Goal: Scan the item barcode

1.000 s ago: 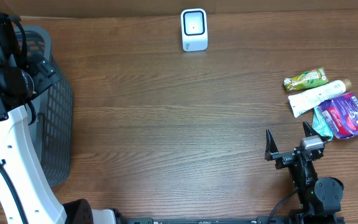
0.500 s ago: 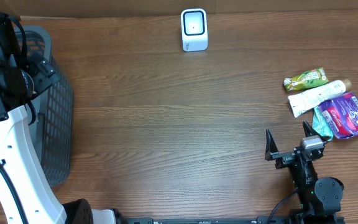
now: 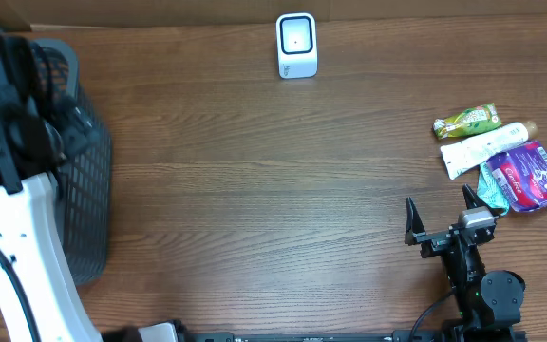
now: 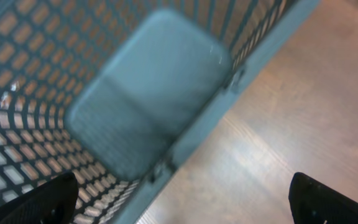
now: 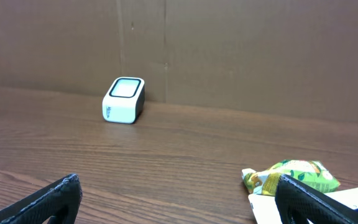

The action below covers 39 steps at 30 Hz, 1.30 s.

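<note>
Lower right, right fingers (image 3: 412, 218) are standing spread, empty; left fingers (image 4: 51, 198) are hovering spread above the dark plastic mesh basket (image 3: 88, 209) (far left); white boxy scanner (image 3: 297, 45) is sitting top centre.

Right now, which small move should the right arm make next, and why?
Probably shift the right pincer a little rightward toward the teal packet: it stands open and empty, that packet lies nearest, and no item is at the scanner yet.
</note>
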### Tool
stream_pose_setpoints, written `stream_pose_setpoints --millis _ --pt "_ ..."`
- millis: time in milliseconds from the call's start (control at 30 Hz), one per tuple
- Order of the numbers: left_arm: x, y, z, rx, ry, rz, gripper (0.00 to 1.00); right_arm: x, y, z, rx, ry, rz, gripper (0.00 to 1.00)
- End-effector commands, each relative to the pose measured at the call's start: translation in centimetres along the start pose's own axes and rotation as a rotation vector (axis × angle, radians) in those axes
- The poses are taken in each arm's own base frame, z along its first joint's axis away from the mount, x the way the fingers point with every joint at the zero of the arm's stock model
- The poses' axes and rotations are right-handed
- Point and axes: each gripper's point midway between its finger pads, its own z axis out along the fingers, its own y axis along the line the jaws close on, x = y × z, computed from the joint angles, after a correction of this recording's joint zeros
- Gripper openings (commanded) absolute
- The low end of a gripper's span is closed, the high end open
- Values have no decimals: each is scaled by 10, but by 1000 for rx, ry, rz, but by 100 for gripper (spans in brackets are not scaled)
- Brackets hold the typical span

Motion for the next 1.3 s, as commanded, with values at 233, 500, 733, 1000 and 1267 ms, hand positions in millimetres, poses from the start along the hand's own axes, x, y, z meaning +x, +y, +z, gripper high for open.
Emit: stream_pose_setpoints --millis 233,500,733,1000,1267 --pt "21 -68 -23 425 -368 191 100 2 -1 0 5 -4 -2 100" --pt "50 -97 -38 712 -727 374 100 2 -1 0 5 -4 -2 100" --pt "85 -88 -6 766 -952 307 100 2 -1 0 5 -4 -2 100" --pt "124 -65 22 727 -1088 292 99 2 -1 0 5 -4 -2 100" --pt "142 -62 40 648 -1159 417 100 2 -1 0 5 -4 -2 100"
